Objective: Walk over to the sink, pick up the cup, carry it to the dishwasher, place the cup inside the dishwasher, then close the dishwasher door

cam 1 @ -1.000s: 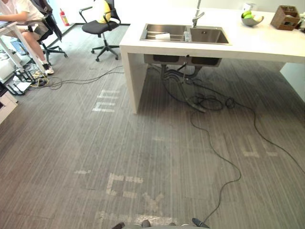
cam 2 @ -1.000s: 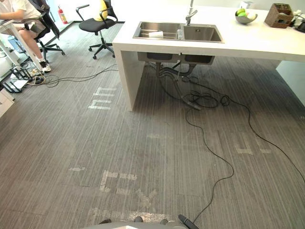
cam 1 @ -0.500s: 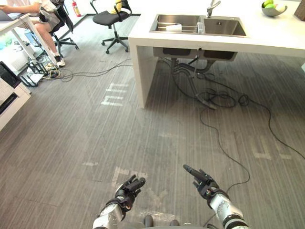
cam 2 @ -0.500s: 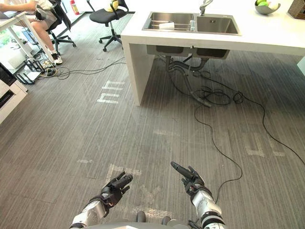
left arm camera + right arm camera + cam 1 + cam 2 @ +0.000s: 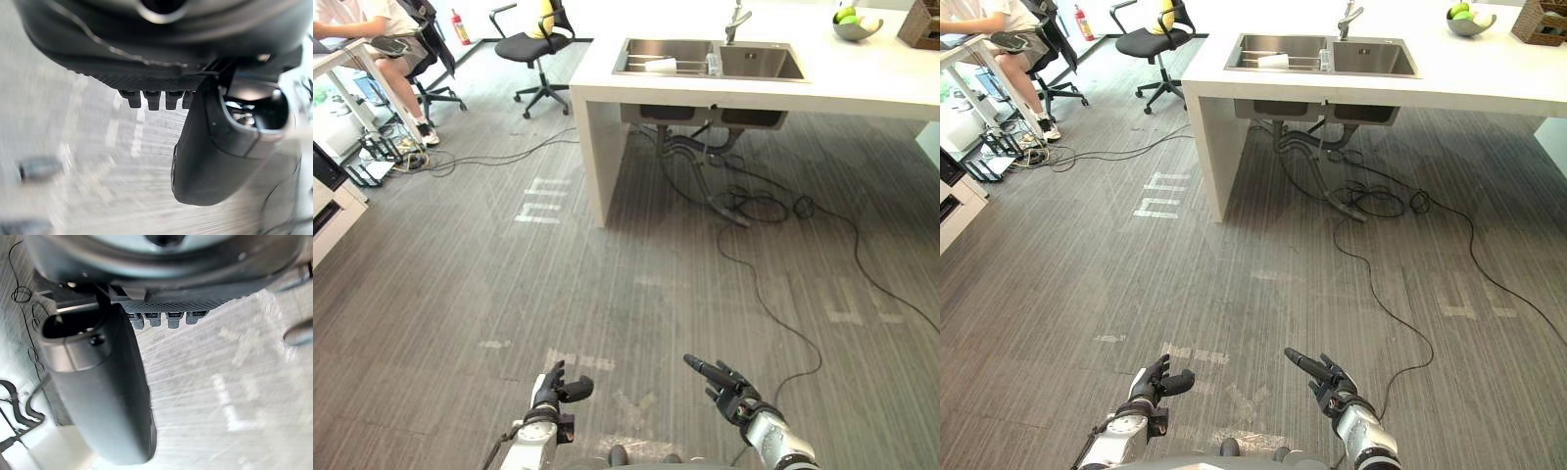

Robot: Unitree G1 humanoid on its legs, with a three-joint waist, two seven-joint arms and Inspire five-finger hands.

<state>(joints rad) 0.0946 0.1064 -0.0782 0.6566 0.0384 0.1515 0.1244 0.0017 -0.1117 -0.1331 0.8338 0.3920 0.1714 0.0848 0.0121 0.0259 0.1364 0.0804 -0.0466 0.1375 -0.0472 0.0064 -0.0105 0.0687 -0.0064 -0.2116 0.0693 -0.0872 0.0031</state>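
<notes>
A white cup lies on its side in the left basin of the steel sink, which is set in a white counter far ahead of me. My left hand hovers low over the grey floor, fingers relaxed and thumb out, holding nothing. My right hand is held beside it, fingers stretched forward, thumb free, also holding nothing. Both hands are several steps short of the counter.
Black cables trail over the floor under and in front of the sink. A black office chair and a seated person at a desk are at the far left. A fruit bowl stands on the counter. A white cabinet is at the left edge.
Both hands have come up into view from below. In the last half second the left hand rose a little. The whole view has shifted with my movement.
</notes>
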